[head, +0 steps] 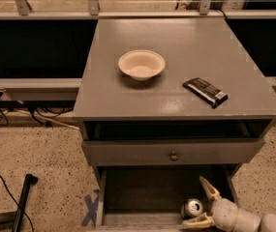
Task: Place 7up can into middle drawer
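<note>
The 7up can stands upright on the dark floor of the open middle drawer, near its front right corner, with its shiny silver top and pull-tab facing up. My gripper reaches in from the lower right. Its cream fingers are spread wide, one behind the can and one in front of it, and neither is closed against it. The rest of my arm runs out of view at the bottom right.
A closed grey drawer front with a small round knob sits just above the open drawer. On the cabinet top lie a cream bowl and a dark snack bar. A black pole and cables lie on the speckled floor at the left.
</note>
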### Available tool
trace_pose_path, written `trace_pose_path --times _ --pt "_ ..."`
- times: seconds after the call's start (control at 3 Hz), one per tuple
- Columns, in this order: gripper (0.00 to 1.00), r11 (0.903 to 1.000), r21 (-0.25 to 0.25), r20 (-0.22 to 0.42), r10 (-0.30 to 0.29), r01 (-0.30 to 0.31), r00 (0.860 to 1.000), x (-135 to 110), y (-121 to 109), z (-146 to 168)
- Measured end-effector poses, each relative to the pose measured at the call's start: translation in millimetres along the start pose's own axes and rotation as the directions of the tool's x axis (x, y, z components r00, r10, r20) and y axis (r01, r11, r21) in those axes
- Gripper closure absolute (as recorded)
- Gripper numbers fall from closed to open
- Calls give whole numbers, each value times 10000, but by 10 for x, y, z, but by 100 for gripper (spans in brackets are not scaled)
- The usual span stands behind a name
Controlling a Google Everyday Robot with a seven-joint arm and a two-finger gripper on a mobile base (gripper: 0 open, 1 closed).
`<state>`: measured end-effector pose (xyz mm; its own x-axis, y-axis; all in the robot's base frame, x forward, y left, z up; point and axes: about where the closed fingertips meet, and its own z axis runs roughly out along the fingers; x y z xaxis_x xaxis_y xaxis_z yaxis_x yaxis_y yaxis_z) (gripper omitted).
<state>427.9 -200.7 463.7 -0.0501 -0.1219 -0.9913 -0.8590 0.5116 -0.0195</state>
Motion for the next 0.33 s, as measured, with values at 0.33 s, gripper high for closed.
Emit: trace_pose_path --times 0.33 --pt "0 10000 -2 0 1 -1 10000 -1 1 1"
